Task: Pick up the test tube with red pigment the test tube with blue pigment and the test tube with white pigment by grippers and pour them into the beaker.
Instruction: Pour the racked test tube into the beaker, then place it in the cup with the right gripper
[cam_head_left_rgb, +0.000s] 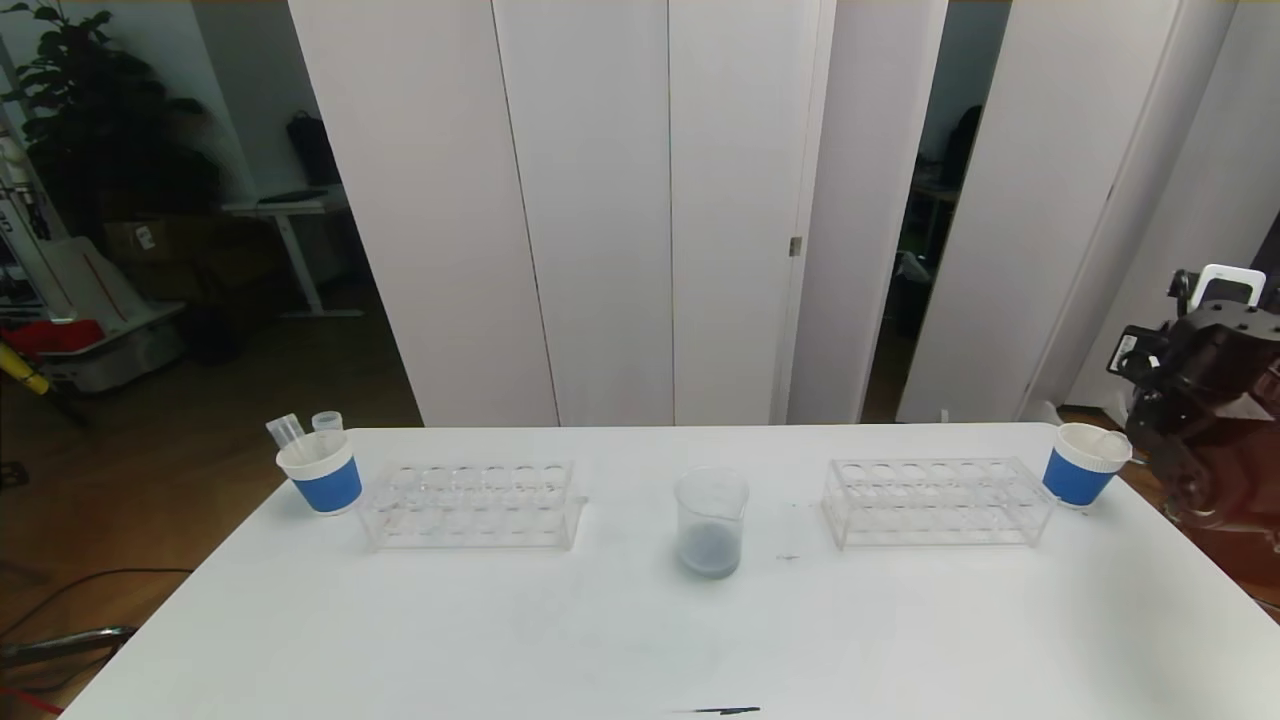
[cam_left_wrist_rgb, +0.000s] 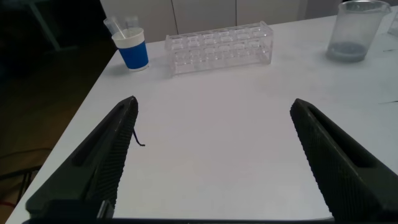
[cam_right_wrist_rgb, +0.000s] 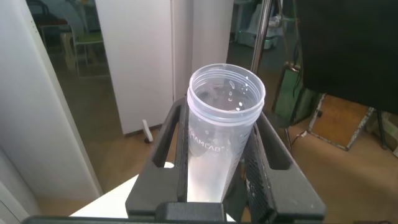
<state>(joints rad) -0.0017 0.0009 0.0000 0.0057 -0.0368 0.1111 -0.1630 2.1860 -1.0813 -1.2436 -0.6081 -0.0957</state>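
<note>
While your right gripper (cam_right_wrist_rgb: 214, 168) is clamped on a slim clear plastic test tube (cam_right_wrist_rgb: 221, 124), mouth upward, at the table's right edge, the small clear cylindrical beaker (cam_head_left_rgb: 711, 522) stands at the middle, to the tube's left. Your left gripper (cam_left_wrist_rgb: 214, 162) hangs wide open, empty, above the white table (cam_head_left_rgb: 500, 640).

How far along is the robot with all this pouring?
Mostly done, it seems: the beaker holds greyish liquid, and two tubes stand in the left cup. The right gripper grips a clear tube beside the right cup; dropping it in looks left.
</note>
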